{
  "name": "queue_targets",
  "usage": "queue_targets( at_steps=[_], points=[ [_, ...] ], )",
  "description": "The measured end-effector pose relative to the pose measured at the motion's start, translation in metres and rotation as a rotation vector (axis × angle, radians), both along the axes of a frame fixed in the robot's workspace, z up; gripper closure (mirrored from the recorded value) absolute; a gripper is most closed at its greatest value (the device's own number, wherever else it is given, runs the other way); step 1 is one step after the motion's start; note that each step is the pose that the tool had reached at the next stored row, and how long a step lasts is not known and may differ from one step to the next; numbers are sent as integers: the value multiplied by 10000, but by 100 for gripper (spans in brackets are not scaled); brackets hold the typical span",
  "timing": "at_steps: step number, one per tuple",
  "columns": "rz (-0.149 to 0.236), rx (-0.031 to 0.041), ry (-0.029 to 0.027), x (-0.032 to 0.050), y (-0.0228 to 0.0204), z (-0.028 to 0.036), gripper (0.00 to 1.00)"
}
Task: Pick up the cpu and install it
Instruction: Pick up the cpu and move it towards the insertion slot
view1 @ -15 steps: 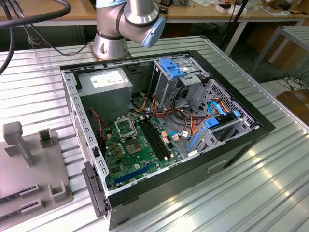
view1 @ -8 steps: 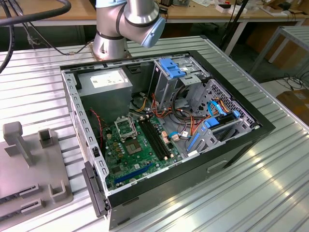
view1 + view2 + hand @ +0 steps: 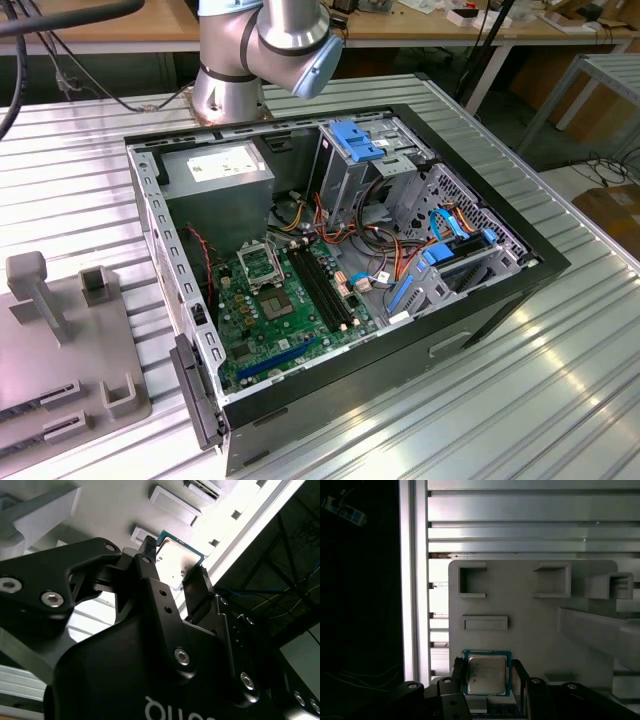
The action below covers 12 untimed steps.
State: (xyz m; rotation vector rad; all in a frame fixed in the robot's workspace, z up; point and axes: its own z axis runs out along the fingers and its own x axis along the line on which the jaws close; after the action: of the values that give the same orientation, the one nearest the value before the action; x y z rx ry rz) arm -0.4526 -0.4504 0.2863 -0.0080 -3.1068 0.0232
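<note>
The gripper (image 3: 489, 679) has its two black fingers (image 3: 457, 675) pressed against opposite edges of the chip (image 3: 487, 670), narrowed to just its width and pinching it. In both wrist views the square chip sits squarely between the tips, silver lid showing and green rim around it. Behind it is the pale grey holder tray (image 3: 530, 630) with its raised pockets, lying on the ribbed metal table (image 3: 520, 525). The chip is clear of the tray.

In the exterior view the open computer case (image 3: 350, 395) sits mid-table, with the tray at eight o'clock from it and the arm's base (image 3: 225, 95) at twelve. Inside, on the green board (image 3: 255, 335), the socket (image 3: 262, 265) lies toward eleven o'clock, with the memory slots (image 3: 320, 285) just beside it at three o'clock.
</note>
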Motion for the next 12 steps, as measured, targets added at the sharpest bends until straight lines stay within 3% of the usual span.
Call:
queue_targets(
  at_steps=[12],
  points=[
    [0,-1,10,2,0,45,53]
  ],
)
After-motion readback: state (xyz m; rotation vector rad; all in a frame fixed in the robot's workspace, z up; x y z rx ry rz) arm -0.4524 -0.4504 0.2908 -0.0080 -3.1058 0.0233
